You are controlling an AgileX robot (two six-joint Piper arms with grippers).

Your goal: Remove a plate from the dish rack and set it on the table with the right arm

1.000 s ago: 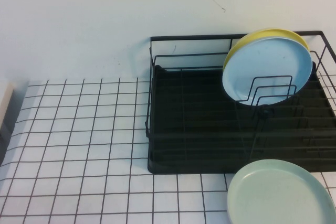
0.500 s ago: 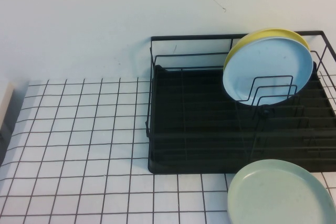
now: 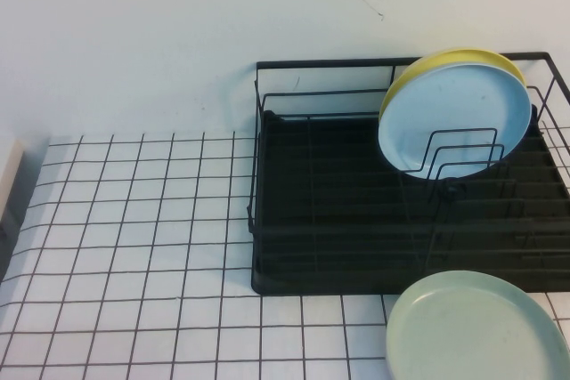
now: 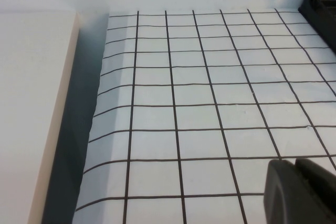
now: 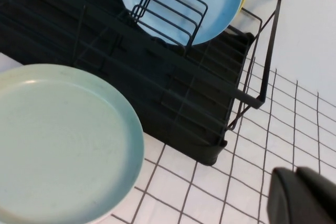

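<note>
The mint plate (image 3: 477, 327) lies flat on the table (image 3: 134, 246), just in front of the rack (image 3: 356, 220) at its right end, its far rim at the rack's front edge. Inside the rack, toward its back right, a blue plate (image 3: 452, 120) stands tilted in the wire dividers, with a yellow plate (image 3: 450, 57) close behind it. The right gripper (image 5: 304, 195) hovers over the table off the rack's right front corner, holding nothing; whether its fingers are parted I cannot tell. The left gripper (image 4: 302, 192) sits over bare grid far left of the rack, empty-handed, its fingers pressed together.
</note>
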